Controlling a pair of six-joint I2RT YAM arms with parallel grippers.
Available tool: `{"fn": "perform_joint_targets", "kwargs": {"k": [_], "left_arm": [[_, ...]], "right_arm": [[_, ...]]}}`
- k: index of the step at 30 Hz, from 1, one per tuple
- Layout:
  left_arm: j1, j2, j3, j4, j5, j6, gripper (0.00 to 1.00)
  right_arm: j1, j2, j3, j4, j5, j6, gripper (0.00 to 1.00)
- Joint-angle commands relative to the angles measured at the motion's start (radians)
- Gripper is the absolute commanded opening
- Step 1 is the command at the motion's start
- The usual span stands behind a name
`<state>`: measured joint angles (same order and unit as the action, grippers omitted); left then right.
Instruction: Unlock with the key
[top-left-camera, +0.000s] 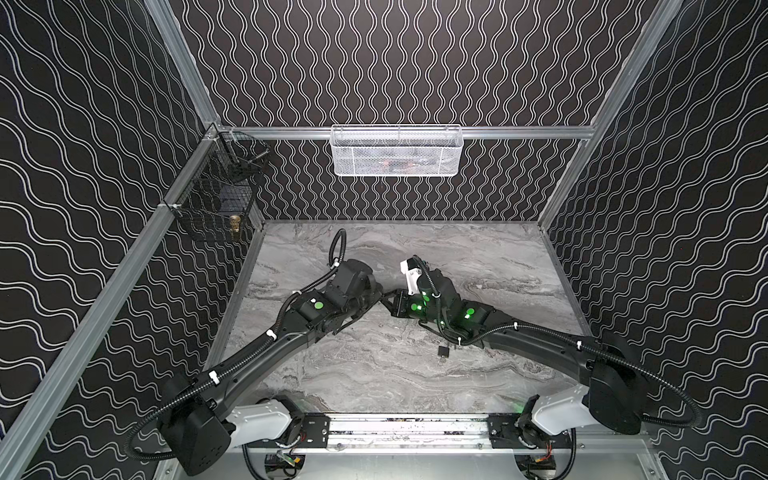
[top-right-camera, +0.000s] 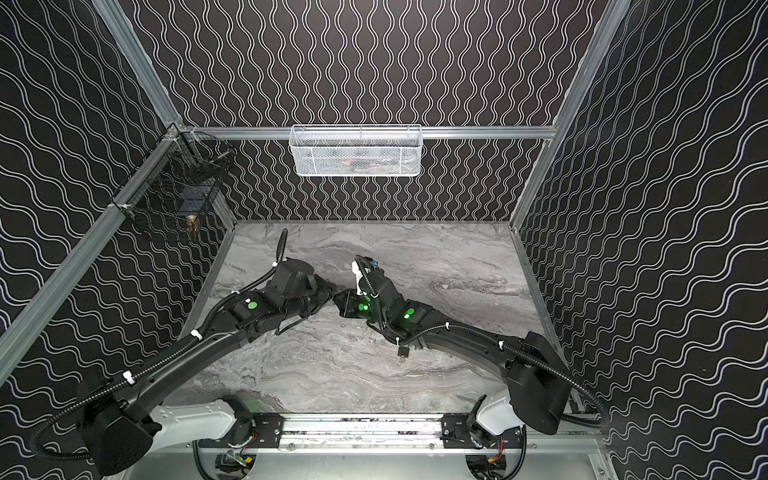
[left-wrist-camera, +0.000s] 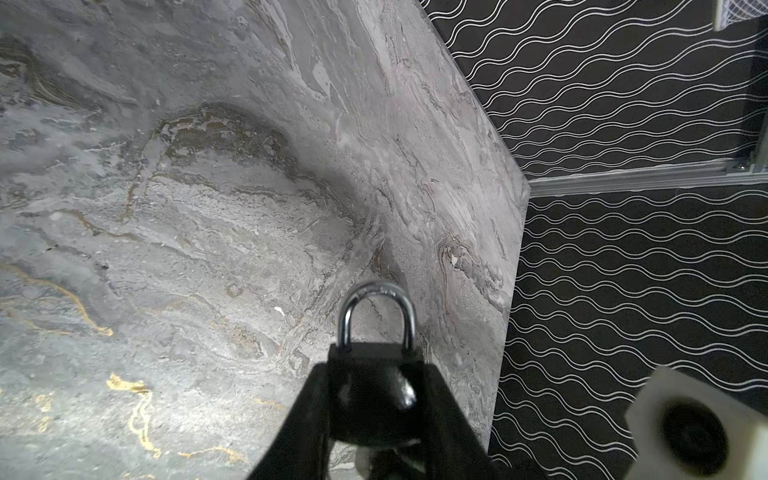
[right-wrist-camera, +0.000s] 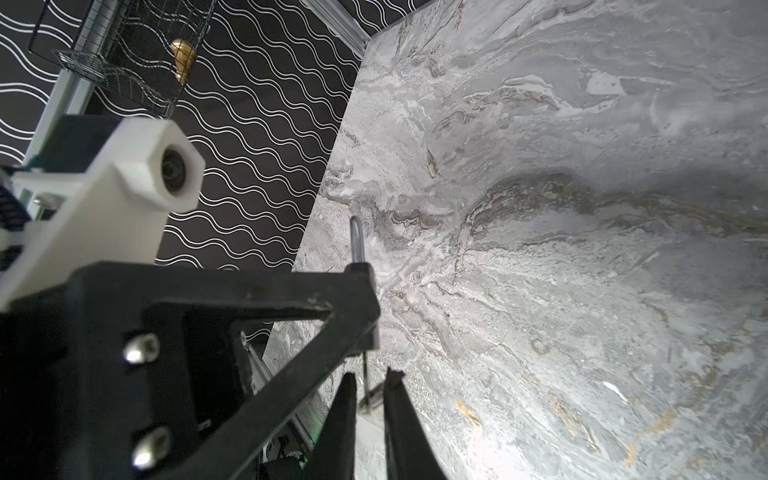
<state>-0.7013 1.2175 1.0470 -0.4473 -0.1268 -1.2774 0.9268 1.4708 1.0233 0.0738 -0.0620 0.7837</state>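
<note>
Padlock (left-wrist-camera: 374, 399), small and black-bodied with a chrome shackle (left-wrist-camera: 376, 287), is clamped across its body by the left gripper (left-wrist-camera: 374, 365) and held above the middle of the grey marble-patterned tabletop (top-left-camera: 374, 374). That arm extends from 8 o'clock and the right one from 4 o'clock, so the grippers meet nose to nose. The hold leaves the shackle free and seems to turn the keyway end toward the right gripper (right-wrist-camera: 372, 374). Its narrow jaws pinch a thin silver metal key (right-wrist-camera: 371, 395). The shaft appears to run up to the lock's underside, but I cannot tell whether it is fully seated. Bracing the body should stop the lock spinning as the key turns. A small black object with a metal loop (top-left-camera: 444, 352) lies at 5 o'clock, and I cannot tell what it is.
</note>
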Motion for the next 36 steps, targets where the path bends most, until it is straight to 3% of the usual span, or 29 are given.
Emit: {"fn": "perform_joint_targets", "kwargs": {"k": [1,9,16,23,36], "left_arm": [[0.002,-0.002,0.003,0.038,0.013,-0.016,0.00],[0.002,-0.014,0.022,0.058,0.061,-0.023,0.00],[-0.025,-0.027,-0.002,0.122,0.115,-0.071,0.00],[-0.043,-0.046,-0.021,0.145,0.095,-0.096,0.00],[-0.077,-0.070,-0.073,0.225,0.069,-0.148,0.00]], "right_arm": [[0.001,0.010,0.015,0.023,-0.016,-0.004,0.14],[0.000,0.006,0.003,0.037,-0.018,-0.009,0.03],[-0.003,0.001,0.008,0.083,-0.052,0.005,0.00],[-0.005,-0.014,-0.019,0.177,-0.101,0.127,0.00],[-0.008,-0.043,-0.144,0.375,-0.090,0.372,0.00]]}}
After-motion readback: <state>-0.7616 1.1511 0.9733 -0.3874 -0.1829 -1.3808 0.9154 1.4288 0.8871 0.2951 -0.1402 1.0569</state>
